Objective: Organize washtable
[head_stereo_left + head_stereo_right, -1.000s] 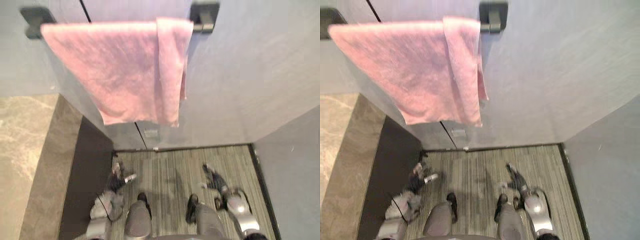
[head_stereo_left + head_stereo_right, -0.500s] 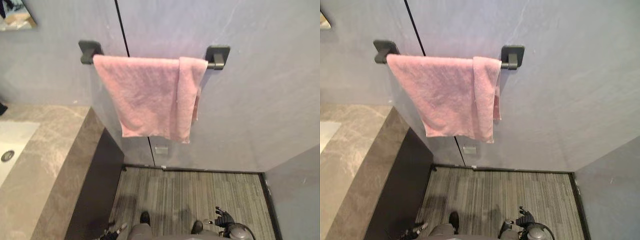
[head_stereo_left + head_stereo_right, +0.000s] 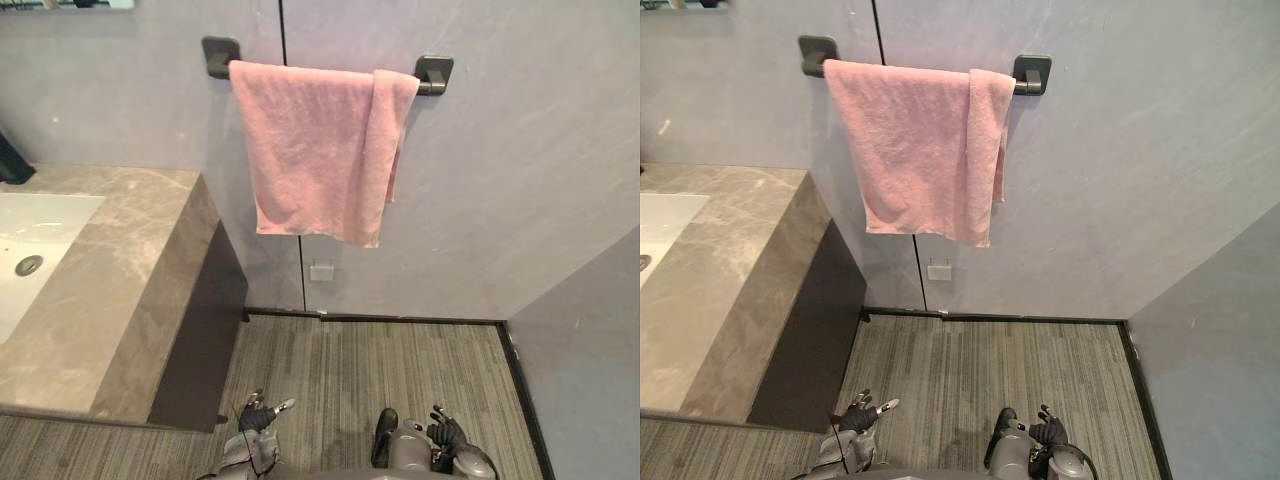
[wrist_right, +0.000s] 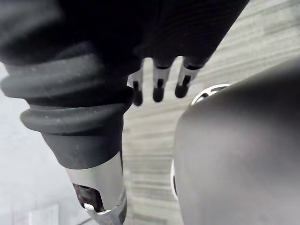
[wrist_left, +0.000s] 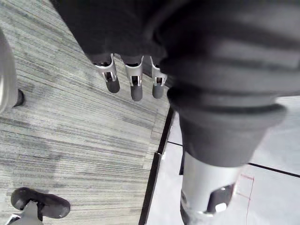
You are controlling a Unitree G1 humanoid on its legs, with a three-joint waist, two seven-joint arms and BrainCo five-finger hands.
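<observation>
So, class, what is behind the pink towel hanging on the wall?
Dark end brackets show beside the pink towel; the bar joining them is covered. Behind lies grey wall, its dark seam partly covered.

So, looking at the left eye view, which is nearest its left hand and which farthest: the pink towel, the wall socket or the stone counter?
From the left hand, hanging low:
1. Stone counter, close by on the robot's left.
2. Wall socket, low on the wall ahead.
3. Pink towel, hung high above the socket.
</observation>
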